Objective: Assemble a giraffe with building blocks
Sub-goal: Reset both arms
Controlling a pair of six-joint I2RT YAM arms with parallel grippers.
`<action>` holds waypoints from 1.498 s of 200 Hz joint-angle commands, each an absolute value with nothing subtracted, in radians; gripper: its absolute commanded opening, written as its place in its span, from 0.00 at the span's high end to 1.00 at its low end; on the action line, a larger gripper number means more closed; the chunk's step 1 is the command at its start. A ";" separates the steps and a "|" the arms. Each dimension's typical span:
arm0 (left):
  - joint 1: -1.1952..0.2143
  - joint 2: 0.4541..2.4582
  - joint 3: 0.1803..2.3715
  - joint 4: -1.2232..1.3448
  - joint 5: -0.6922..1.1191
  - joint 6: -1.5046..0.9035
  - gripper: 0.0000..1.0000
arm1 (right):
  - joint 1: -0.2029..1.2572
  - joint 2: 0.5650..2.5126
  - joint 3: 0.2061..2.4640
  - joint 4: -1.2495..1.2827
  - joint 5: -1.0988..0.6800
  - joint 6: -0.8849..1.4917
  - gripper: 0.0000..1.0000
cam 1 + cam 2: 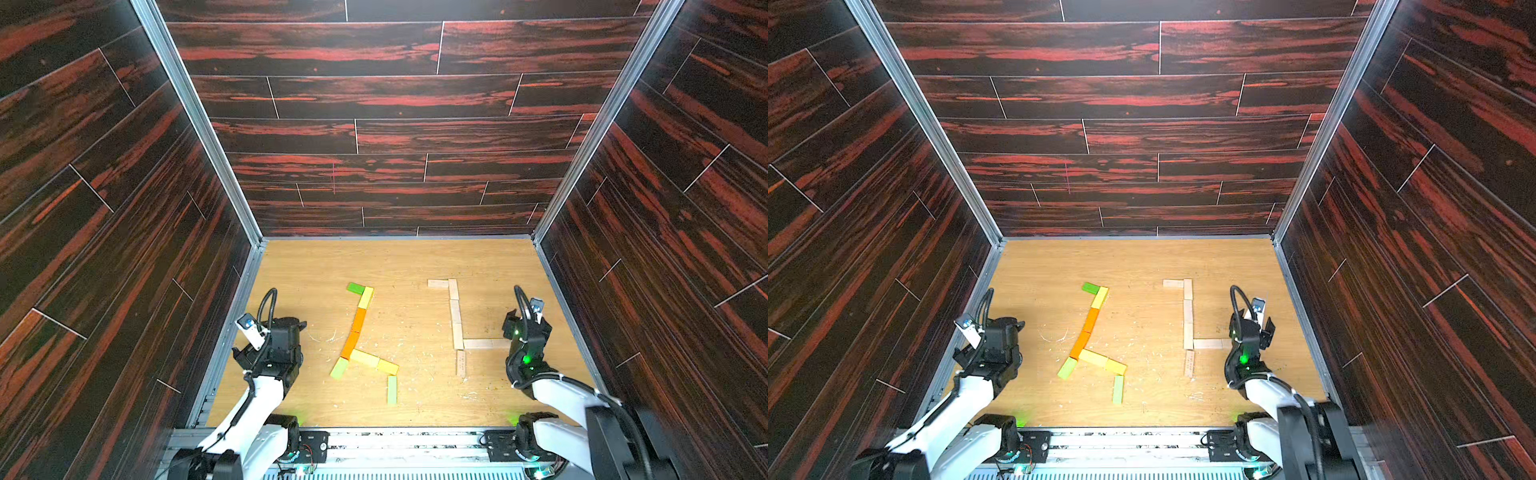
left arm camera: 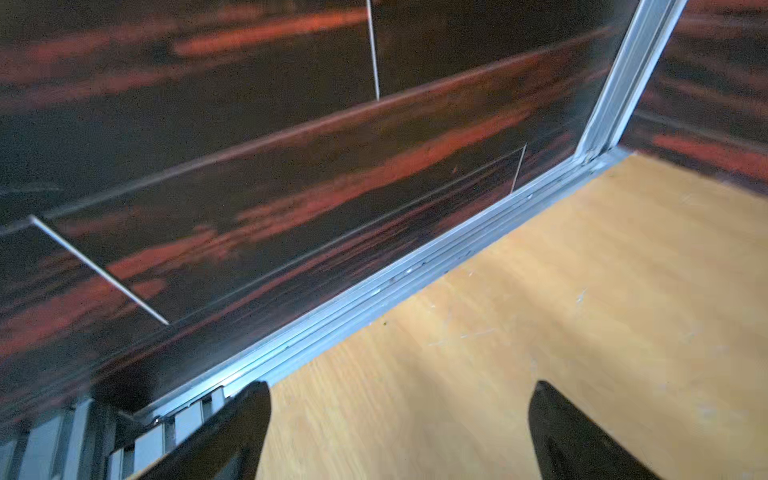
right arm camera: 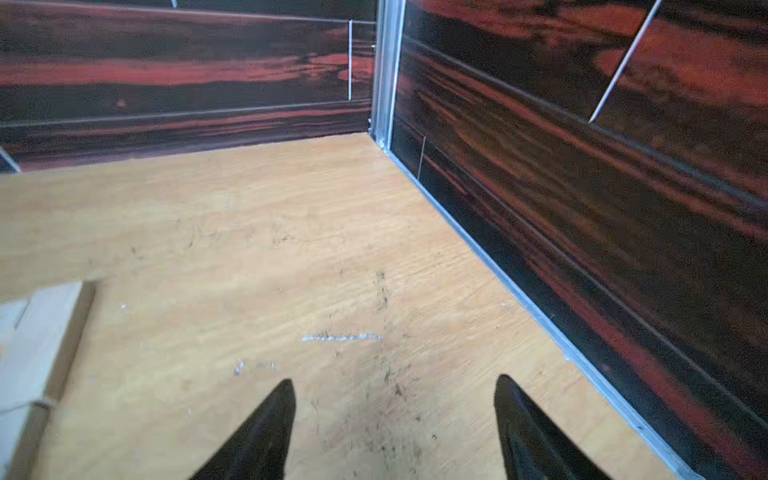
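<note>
Lying flat on the pale wooden table [image 1: 415, 257], the building blocks [image 1: 360, 319] form two separate stick figures side by side. The coloured figure sits left of centre: a dark green block [image 1: 356, 288] at the far end touches a yellow one [image 1: 365, 297], then two orange blocks run in a slanted line towards the near side. From there a pair of yellow blocks [image 1: 364, 357] angles to the right, with one pale green block [image 1: 339, 368] splayed left and another [image 1: 392, 390] pointing near. The plain wood figure [image 1: 456, 320] lies to the right: a short block at the far end juts left, a straight column of blocks runs near, a row [image 1: 478, 343] turns right at its base, and a single block [image 1: 461, 363] sits just nearer. That row's right end passes under the right arm. The left gripper [image 2: 399, 386] has its fingers spread wide over bare table beside the left wall, holding nothing. The right gripper [image 3: 395, 380] is also parted and empty, with a plain block just beside it.
</note>
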State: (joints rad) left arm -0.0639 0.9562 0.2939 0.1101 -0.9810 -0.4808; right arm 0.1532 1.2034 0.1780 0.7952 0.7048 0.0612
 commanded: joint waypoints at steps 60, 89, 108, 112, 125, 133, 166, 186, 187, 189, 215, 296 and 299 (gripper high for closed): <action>0.041 1.064 0.226 0.593 -0.734 -0.302 0.01 | 0.104 1.564 0.192 1.459 0.520 -0.048 0.21; 0.044 1.162 0.221 0.756 -0.622 -0.261 0.02 | 0.038 1.530 0.201 1.354 0.394 0.025 0.21; 0.045 1.249 0.228 0.873 -0.579 -0.243 0.02 | 0.018 1.552 0.240 1.286 0.354 0.043 0.21; 0.045 1.262 0.241 0.868 -0.569 -0.241 0.03 | 0.016 1.577 0.247 1.306 0.364 0.047 0.21; 0.045 1.297 0.267 0.847 -0.494 -0.232 0.04 | 0.010 1.566 0.272 1.221 0.348 0.053 0.21; 0.045 1.345 0.257 0.932 -0.486 -0.234 0.04 | -0.005 1.582 0.269 1.264 0.326 0.058 0.21; 0.045 1.548 0.288 1.098 -0.384 -0.173 0.05 | -0.021 1.574 0.283 1.213 0.301 0.078 0.21; 0.044 1.552 0.362 0.952 -0.359 -0.159 0.04 | -0.021 1.576 0.280 1.229 0.304 0.074 0.01; 0.044 1.551 0.366 0.939 -0.357 -0.157 0.02 | -0.021 1.577 0.280 1.230 0.303 0.073 0.01; 0.043 1.550 0.378 0.917 -0.355 -0.155 0.01 | -0.020 1.578 0.280 1.230 0.304 0.072 0.01; 0.035 1.538 0.398 0.862 -0.363 -0.157 0.00 | -0.020 1.574 0.281 1.220 0.301 0.076 0.02; 0.034 1.527 0.394 0.853 -0.362 -0.158 0.00 | -0.020 1.575 0.282 1.221 0.302 0.074 0.01; 0.034 1.526 0.394 0.852 -0.362 -0.157 0.00 | -0.021 1.576 0.282 1.221 0.303 0.075 0.01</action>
